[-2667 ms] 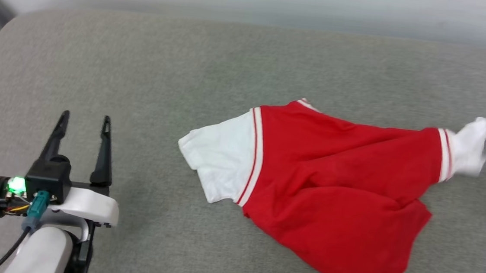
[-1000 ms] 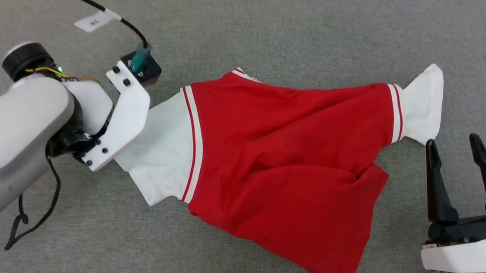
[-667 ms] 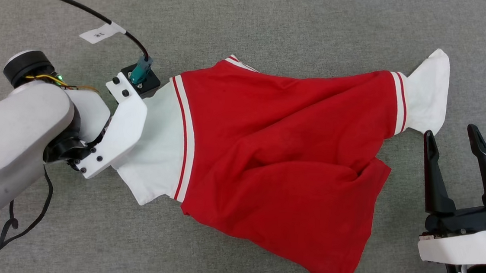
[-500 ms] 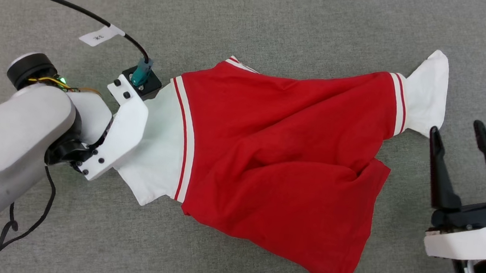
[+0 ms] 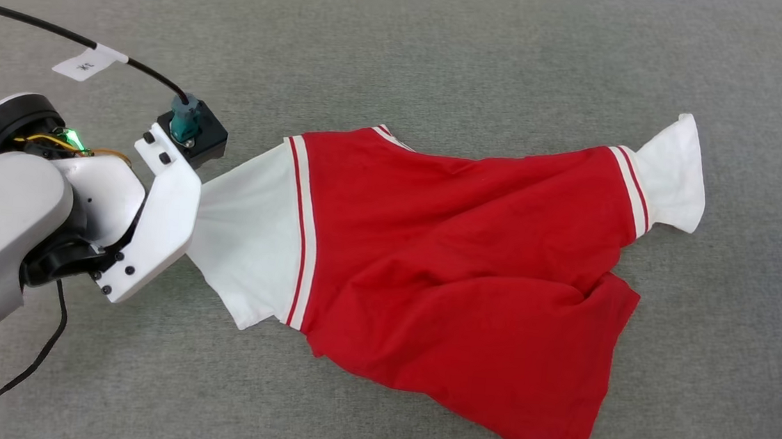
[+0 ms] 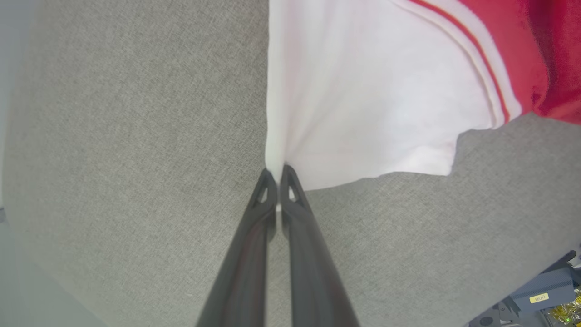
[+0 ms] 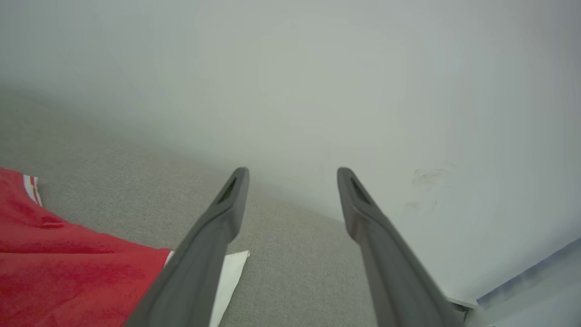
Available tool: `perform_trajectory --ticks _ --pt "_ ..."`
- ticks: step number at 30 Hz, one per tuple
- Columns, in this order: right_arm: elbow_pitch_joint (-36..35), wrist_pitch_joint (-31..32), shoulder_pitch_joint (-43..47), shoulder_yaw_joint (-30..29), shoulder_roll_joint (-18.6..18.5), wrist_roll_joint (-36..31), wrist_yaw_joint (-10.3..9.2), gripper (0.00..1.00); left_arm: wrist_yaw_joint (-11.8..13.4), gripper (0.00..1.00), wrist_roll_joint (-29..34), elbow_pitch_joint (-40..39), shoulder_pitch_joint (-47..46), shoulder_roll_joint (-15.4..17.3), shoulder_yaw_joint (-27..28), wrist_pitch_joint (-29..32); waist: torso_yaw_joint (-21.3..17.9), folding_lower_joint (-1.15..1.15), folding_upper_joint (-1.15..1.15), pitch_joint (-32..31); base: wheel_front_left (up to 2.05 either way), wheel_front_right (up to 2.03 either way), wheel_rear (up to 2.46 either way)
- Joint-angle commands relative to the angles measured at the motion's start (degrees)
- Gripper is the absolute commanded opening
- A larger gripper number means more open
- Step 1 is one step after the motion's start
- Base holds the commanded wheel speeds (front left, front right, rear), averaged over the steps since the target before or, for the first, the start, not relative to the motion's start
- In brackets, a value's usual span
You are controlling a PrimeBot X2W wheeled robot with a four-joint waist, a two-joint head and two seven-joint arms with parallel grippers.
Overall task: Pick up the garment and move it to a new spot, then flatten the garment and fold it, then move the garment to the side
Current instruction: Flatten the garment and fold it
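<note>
**Item 1, garment** (image 5: 456,280). Red T-shirt with white short sleeves and thin red-and-white bands at the sleeve seams. It lies on the grey fabric surface (image 5: 446,56), spread from the middle of the head view to the right. The red body is rumpled, with diagonal folds, and its hem trails to a point at the near right. The collar band peeks out at the far edge.

**Item 2, left sleeve** (image 5: 250,236). White, at the garment's left end. It is drawn taut into a narrowing wedge toward the left wrist.

**Item 3, right sleeve** (image 5: 673,175). White, at the garment's far right end, lying loose with its tip pointing away.

**Item 4, left gripper** (image 6: 277,177). The fingers are pressed together and pinch the edge of the left sleeve. White cloth fans out from the tips in the wrist view. In the head view the pale wrist bracket covers the fingers.

**Item 5, right gripper** (image 7: 292,175). The fingers are spread wide with nothing between them, raised above the surface just beside the right sleeve and pointing toward the pale wall (image 7: 317,68). The red cloth lies to their left.

**Item 6, black cable** (image 5: 131,66). It arcs over the far left into the left wrist and carries a white tag (image 5: 82,64).

**Item 7, green light** (image 5: 69,137). It glows on the left wrist.
</note>
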Motion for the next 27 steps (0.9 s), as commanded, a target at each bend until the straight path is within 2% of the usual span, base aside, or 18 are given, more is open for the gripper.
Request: perform_trajectory --ticks 1,6,10,14,21,27 --pt "0.42 1.32 -1.04 0.61 -0.86 0.89 -0.06 1.00 0.23 0.00 -0.22 -0.24 0.64 0.13 0.16 -0.41 0.68 0.00 0.00 -0.41 0.00 0.00 0.00" --pt "4.15 18.42 -8.33 9.44 -11.53 10.26 -0.06 1.00 0.48 0.00 0.45 -2.24 0.49 -0.08 0.37 -1.60 2.32 0.00 0.00 0.10 0.00 0.00 0.00" --pt "6.74 34.85 -14.95 19.58 -20.17 20.36 -0.06 1.00 0.71 0.00 1.07 -3.42 -0.44 -0.63 0.64 -2.32 3.47 0.00 0.00 1.42 0.00 0.00 0.00" --pt "8.86 46.44 -22.55 26.22 -24.30 27.07 -0.06 1.00 0.78 0.00 2.02 -4.35 -1.71 -1.44 1.05 -2.76 4.90 0.00 0.00 3.59 0.00 0.00 0.00" --pt "16.24 57.91 -31.32 29.54 -22.50 31.66 -0.06 1.00 0.74 0.00 3.23 -5.64 -3.87 -2.47 1.74 -3.68 7.14 0.00 0.00 7.87 0.00 0.00 0.00" --pt "22.94 59.96 -32.63 27.95 -18.38 30.98 -0.06 1.00 0.71 0.00 3.99 -6.73 -5.19 -3.09 2.03 -4.08 8.59 0.00 0.00 11.10 0.00 0.00 0.00"
